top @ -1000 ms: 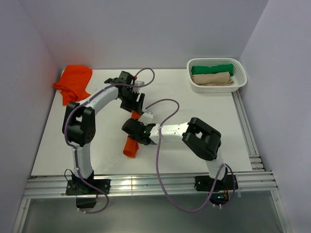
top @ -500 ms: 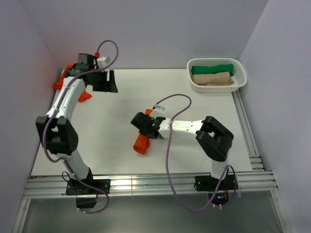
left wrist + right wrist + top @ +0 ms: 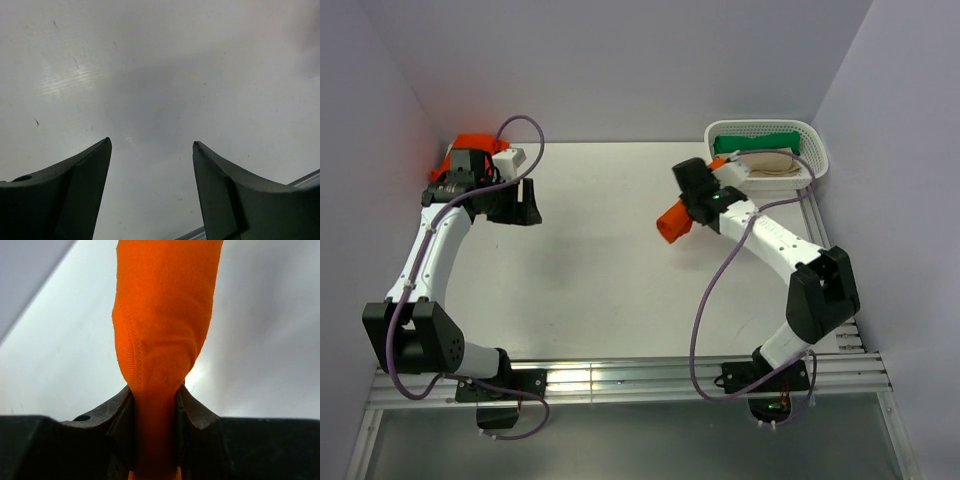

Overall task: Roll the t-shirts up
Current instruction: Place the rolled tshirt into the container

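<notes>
While clenched on the rolled orange t-shirt [image 3: 673, 222], right tool [image 3: 696, 205] carried above the counter [image 3: 600, 270] near the white mesh basket [image 3: 812, 140], likely for stowing. Left tool [image 3: 518, 203] released, hovering beside the orange t-shirt pile [image 3: 472, 143], probably for fetching another.

Probably a robotics lab: a bare white table [image 3: 600, 290] boxed by plain lilac walls [image 3: 620, 60], arms bolted on.
</notes>
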Controlling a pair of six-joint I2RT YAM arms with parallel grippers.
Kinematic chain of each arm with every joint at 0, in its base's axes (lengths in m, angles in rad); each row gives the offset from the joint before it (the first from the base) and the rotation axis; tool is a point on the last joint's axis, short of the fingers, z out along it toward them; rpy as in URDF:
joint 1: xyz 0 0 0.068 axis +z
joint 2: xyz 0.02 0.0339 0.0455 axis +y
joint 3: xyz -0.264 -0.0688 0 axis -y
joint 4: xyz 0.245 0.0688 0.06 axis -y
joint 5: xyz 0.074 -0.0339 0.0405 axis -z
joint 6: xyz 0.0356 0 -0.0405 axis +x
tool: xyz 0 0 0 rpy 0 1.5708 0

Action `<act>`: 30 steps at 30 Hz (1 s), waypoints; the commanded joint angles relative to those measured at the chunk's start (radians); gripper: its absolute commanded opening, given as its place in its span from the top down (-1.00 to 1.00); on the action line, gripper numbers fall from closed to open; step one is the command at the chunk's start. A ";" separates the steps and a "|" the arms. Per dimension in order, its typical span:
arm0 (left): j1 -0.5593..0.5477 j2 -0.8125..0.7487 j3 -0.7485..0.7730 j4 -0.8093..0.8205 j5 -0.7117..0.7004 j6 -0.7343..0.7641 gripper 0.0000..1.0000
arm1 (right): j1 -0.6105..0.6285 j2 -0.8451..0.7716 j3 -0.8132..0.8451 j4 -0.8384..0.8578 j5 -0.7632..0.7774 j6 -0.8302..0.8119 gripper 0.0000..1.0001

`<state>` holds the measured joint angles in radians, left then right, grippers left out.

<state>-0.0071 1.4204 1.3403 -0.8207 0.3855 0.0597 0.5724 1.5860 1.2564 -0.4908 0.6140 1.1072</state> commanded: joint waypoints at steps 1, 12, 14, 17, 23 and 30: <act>0.004 -0.066 -0.036 0.026 -0.002 0.023 -0.43 | -0.129 -0.057 0.057 0.070 0.050 -0.055 1.00; 0.004 -0.066 -0.066 0.032 -0.056 -0.008 -0.42 | -0.457 0.227 0.336 0.127 -0.006 0.019 1.00; 0.004 -0.057 -0.063 0.034 -0.069 -0.009 -0.42 | -0.493 0.332 0.443 0.080 -0.028 0.036 1.00; 0.004 -0.051 -0.066 0.040 -0.068 -0.012 -0.42 | -0.522 0.469 0.602 -0.015 -0.036 0.063 1.00; 0.004 -0.035 -0.085 0.060 -0.066 -0.012 -0.41 | -0.549 0.584 0.681 -0.003 -0.057 0.077 1.00; 0.004 -0.028 -0.076 0.054 -0.051 -0.012 -0.41 | -0.577 0.588 0.655 -0.035 -0.039 0.083 1.00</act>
<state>-0.0071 1.3941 1.2598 -0.7902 0.3237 0.0586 0.0151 2.2234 1.9114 -0.5320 0.5323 1.1805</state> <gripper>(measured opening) 0.706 0.348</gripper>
